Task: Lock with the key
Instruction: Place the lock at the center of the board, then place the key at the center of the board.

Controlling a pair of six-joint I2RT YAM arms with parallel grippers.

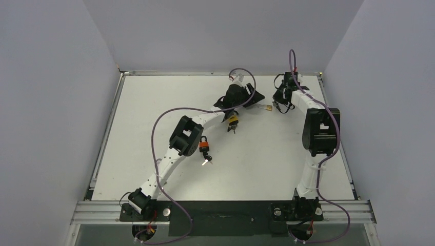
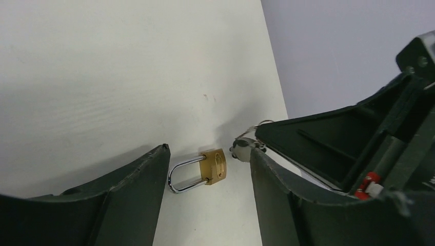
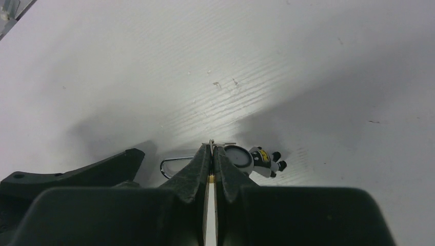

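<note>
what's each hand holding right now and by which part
Right hand pinches the key near its ring end, mostly hidden. Left hand is open, holding nothing; padlock lies in its gap.

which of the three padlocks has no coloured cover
The small bare brass padlock with the silver shackle, farthest from the bases; the orange-covered padlock and yellow-covered padlock lie by the left arm.

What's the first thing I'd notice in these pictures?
A little gold padlock lies on the white table in front of the open left pincer. The right pincer is shut on a key beside it, with a tiny toy figure on its ring. Nearer the arm bases lie an orange padlock and a yellow padlock.
</note>
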